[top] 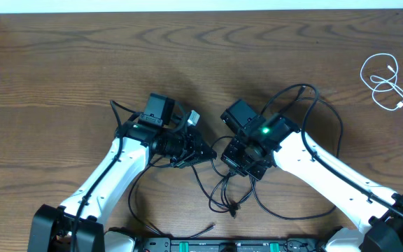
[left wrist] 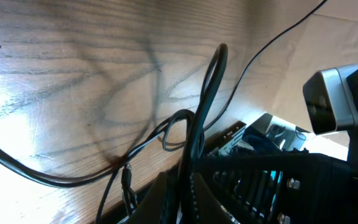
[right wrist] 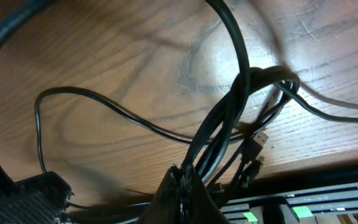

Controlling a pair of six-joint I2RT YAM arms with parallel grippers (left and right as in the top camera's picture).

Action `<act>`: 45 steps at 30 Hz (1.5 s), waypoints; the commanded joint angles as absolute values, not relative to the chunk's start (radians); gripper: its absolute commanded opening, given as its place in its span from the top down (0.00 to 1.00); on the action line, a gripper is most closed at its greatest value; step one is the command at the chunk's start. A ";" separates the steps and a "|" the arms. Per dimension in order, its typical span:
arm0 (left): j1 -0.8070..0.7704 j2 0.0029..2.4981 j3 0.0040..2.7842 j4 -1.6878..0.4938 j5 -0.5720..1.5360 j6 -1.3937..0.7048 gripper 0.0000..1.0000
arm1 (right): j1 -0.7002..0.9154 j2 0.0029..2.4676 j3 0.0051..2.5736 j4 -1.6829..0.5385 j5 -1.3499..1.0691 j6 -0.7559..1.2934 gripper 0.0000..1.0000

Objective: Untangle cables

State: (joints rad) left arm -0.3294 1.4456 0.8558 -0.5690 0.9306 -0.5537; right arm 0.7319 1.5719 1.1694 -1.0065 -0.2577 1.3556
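Thin black cables [top: 224, 190] lie tangled in loops between my two grippers at the table's front middle. My left gripper [top: 203, 151] is shut on a black cable strand, seen rising from its jaws [left wrist: 188, 193] in the left wrist view. My right gripper [top: 231, 162] is shut on a bundle of black strands [right wrist: 229, 118] that knot just above its jaws [right wrist: 182, 180]. Small plug ends [right wrist: 258, 142] hang by the knot. The short white cable [top: 385, 82] lies coiled alone at the far right.
Thicker black leads [top: 325, 115] loop from the right arm. A black rail with green labels [top: 229, 246] runs along the front edge. The white wall edge [top: 201, 5] borders the far side.
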 commanded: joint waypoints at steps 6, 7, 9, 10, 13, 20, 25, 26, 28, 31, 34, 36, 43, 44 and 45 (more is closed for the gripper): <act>-0.327 1.449 0.855 -0.575 0.960 -0.563 0.92 | 0.668 1.579 1.174 -1.002 -0.328 1.304 0.99; -0.327 1.449 0.855 -0.575 0.960 -0.563 0.92 | 0.665 1.579 1.174 -1.002 -0.342 1.284 0.97; -0.327 1.449 0.855 -0.574 0.955 -0.564 0.92 | 0.663 1.579 1.174 -1.003 -0.356 1.246 0.92; -0.327 1.449 0.855 -0.573 0.951 -0.564 0.92 | 0.667 1.579 1.174 -1.004 -0.358 1.236 0.91; -0.327 1.449 0.855 -0.564 0.949 -0.580 0.92 | 0.688 1.579 1.174 -0.992 -0.358 1.240 0.90; -0.327 1.449 0.855 -0.533 0.949 -0.650 0.92 | 0.762 1.579 1.174 -0.926 -0.364 1.291 0.83; -0.327 1.449 0.855 -0.529 0.949 -0.653 0.92 | 0.816 1.579 1.174 -0.907 -0.339 1.312 0.82; -0.327 1.449 0.855 -0.529 0.949 -0.653 0.92 | 0.825 1.580 1.174 -0.906 -0.337 1.312 0.83; -0.327 1.449 0.855 -0.528 0.949 -0.653 0.92 | 0.843 1.583 1.174 -0.904 -0.333 1.312 0.83; -0.327 1.449 0.855 -0.514 0.948 -0.653 0.92 | 0.862 1.584 1.174 -0.882 -0.321 1.306 0.83; -0.327 1.449 0.855 -0.506 0.917 -0.670 0.92 | 0.866 1.584 1.174 -0.799 -0.343 1.249 0.82; -0.327 1.449 0.855 -0.506 0.886 -0.681 0.92 | 0.866 1.584 1.174 -0.744 -0.356 1.207 0.80; -0.327 1.449 0.855 -0.506 0.843 -0.699 0.92 | 0.866 1.584 1.174 -0.685 -0.399 1.036 0.73; -0.327 1.449 0.855 -0.506 0.829 -0.712 0.92 | 0.865 1.584 1.174 -0.682 -0.396 0.992 0.72; -0.327 1.449 0.855 -0.506 0.813 -0.725 0.92 | 0.862 1.584 1.174 -0.681 -0.390 0.956 0.71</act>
State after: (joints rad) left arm -0.3119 1.4460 0.8558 -0.4999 0.8253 -0.6842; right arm 0.8551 1.5791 1.1652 -0.7094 -0.3660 1.1080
